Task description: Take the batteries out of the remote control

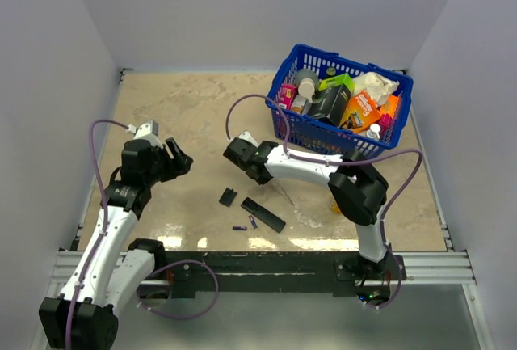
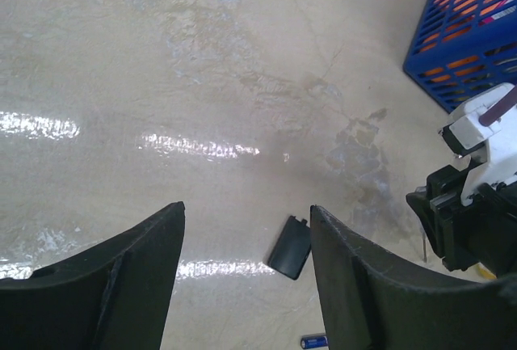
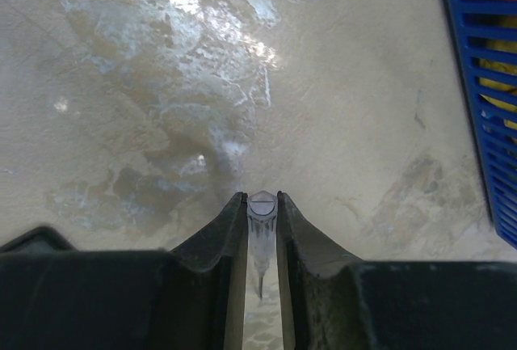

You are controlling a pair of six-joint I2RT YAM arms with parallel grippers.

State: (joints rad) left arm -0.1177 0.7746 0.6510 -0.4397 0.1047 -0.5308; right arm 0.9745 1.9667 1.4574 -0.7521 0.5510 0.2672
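Observation:
The black remote control (image 1: 262, 214) lies flat near the table's front, in the top view and partly in the right wrist view. Two small batteries (image 1: 240, 228) (image 1: 253, 222) lie on the table just left of it; one shows in the left wrist view (image 2: 313, 339). The short black cover piece (image 1: 228, 196) (image 2: 291, 246) lies apart from the remote. My left gripper (image 1: 179, 162) (image 2: 246, 211) is open and empty, above the table left of the cover. My right gripper (image 1: 236, 153) (image 3: 261, 198) is shut on a thin translucent grey tool (image 3: 262, 214), above and behind the remote.
A blue basket (image 1: 339, 136) full of packages stands at the back right; it also shows in the left wrist view (image 2: 477, 27) and the right wrist view (image 3: 485, 107). A thin grey stick (image 1: 284, 194) pokes out under the right forearm.

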